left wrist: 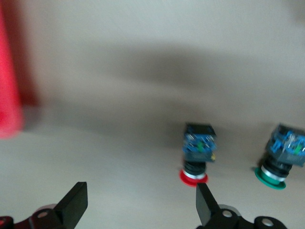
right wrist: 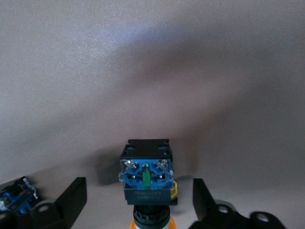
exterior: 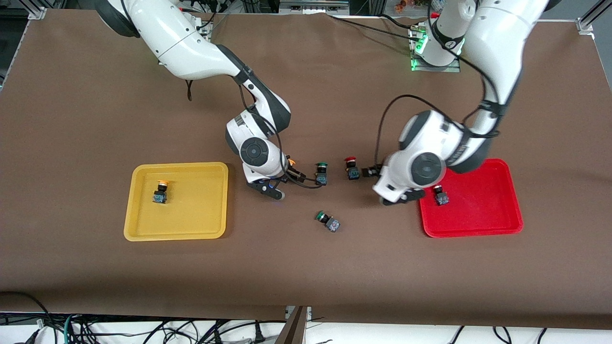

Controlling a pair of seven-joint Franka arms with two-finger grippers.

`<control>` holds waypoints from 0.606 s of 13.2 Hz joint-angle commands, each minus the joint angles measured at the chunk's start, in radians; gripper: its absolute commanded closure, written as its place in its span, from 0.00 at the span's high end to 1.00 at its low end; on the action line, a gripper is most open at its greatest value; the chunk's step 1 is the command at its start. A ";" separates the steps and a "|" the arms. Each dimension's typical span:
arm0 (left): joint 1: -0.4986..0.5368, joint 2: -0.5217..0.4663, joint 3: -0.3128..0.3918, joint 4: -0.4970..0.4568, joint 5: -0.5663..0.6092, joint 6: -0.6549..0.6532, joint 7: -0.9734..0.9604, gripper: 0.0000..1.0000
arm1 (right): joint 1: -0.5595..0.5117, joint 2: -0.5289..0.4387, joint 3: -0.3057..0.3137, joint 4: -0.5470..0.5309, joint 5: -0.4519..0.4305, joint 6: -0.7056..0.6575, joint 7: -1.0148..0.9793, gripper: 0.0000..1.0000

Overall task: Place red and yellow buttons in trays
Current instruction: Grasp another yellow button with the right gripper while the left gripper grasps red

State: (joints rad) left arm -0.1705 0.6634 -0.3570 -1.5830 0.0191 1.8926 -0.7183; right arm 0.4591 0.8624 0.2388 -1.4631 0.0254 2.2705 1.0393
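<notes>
Straddling a yellow button [right wrist: 147,183], the right pincer [right wrist: 138,200] gapes; left pincer [left wrist: 143,205] likewise, seemingly empty.

Both arms have glossy white rounded shells with dark grey bands at the joints, plus a round dark grey cap on each wrist. Thin black cables loop loose alongside the forearms. The left arm's base glows green. The black two-finger left gripper [left wrist: 140,205] and the matching black right gripper [right wrist: 138,202] have wedge-shaped fingers with silver screws.

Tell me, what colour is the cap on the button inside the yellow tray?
Yellow-orange. The button in the yellow tray shows best in the front view.
</notes>
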 commanded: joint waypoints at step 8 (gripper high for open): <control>-0.070 0.114 0.010 -0.015 -0.007 0.198 -0.112 0.43 | -0.241 -0.146 -0.015 0.033 -0.013 -0.290 -0.337 0.00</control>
State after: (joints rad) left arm -0.2327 0.7879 -0.3532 -1.6000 0.0191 2.0879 -0.8128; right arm 0.3142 0.7795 0.2078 -1.4238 0.0162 2.0905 0.8386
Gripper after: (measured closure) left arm 0.286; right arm 0.595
